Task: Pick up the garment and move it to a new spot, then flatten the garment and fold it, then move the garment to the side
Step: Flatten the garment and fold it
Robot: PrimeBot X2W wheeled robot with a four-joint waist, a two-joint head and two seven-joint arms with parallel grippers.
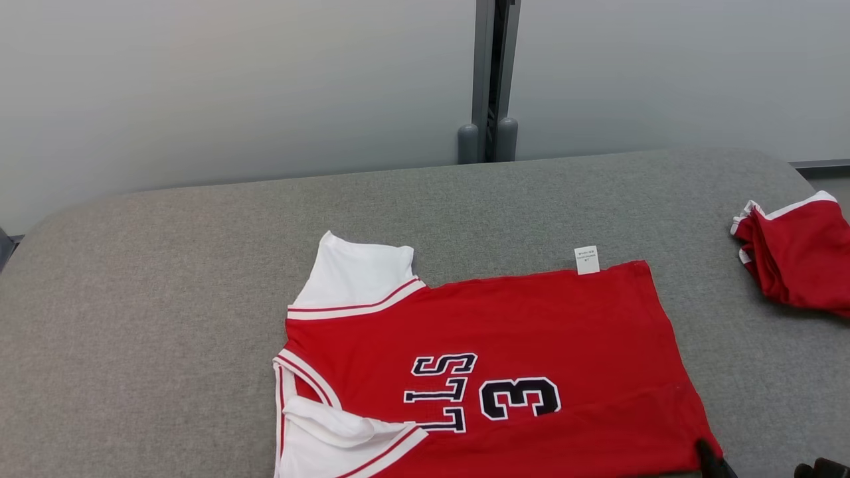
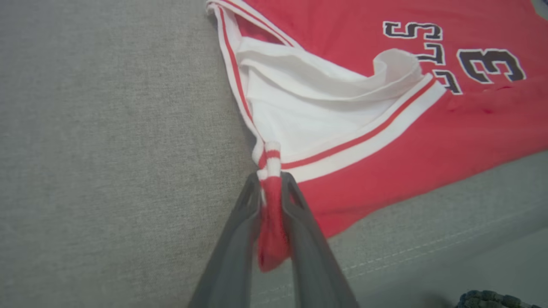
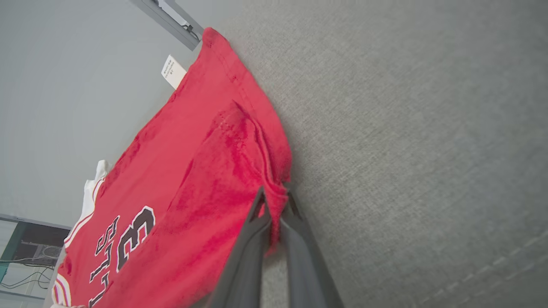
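Item: garment, flat on grey worktop. Left tool pinches striped-trim corner; right tool pinches hem corner. Bare worktop left; second red garment far right.

We see the garment as soft, matt knit cloth, its tag papery. The table is covered in coarse grey woven fabric. The left gripper has smooth, dull plastic fingers.

Left fingers, right fingers: each pinching garment edge.
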